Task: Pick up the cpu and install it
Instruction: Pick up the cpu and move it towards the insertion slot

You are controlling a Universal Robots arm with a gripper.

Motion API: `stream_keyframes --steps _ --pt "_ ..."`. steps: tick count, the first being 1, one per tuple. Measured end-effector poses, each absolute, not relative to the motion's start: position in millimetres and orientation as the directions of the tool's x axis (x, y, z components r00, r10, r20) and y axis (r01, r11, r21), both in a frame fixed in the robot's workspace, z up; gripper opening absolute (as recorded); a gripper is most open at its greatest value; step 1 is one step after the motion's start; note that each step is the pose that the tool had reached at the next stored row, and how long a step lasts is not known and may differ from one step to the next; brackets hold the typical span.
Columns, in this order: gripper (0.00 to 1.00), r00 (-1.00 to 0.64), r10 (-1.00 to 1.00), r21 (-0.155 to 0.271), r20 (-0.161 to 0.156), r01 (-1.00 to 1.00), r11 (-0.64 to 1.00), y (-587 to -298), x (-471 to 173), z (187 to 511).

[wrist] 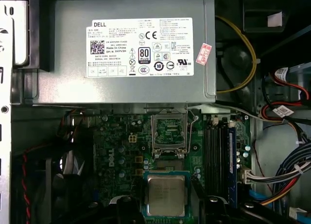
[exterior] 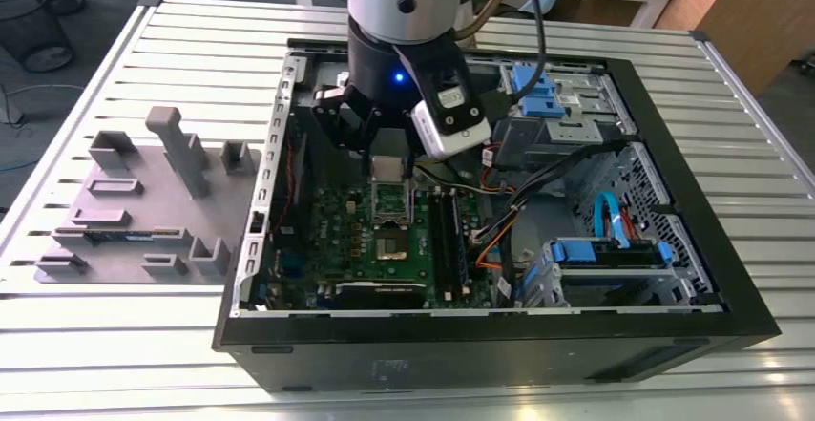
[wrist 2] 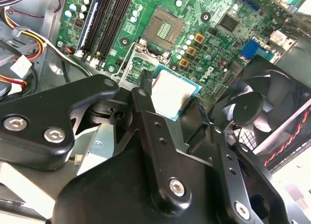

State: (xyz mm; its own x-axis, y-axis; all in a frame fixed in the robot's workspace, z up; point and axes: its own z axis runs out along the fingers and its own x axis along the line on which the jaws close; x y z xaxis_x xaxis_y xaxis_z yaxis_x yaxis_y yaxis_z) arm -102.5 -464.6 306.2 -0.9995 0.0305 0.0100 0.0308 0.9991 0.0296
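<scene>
Above motherboard (wrist: 121,136), claw (wrist 2: 171,100) snug on cpu (wrist: 166,195).

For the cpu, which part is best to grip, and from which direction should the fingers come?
Grip the cpu by two opposite thin edges, coming straight down from above. It is a flat square with its silver top facing up, so only the edges offer opposing faces. In the second wrist view the fingers appear to hold it that way.

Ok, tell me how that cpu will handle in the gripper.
The cpu looks thin, flat and metal-topped: probably stiff and light. Pinched by its edges in the gripper, it might slip or tilt.
</scene>
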Motion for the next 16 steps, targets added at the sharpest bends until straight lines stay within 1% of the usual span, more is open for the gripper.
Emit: stream_keyframes --steps 9,16 --pt "0.47 -0.999 0.030 0.028 0.010 0.031 0.999 -465 -102 298" --pt "0.47 -0.999 0.031 0.018 0.010 0.031 0.999 -465 -102 290"
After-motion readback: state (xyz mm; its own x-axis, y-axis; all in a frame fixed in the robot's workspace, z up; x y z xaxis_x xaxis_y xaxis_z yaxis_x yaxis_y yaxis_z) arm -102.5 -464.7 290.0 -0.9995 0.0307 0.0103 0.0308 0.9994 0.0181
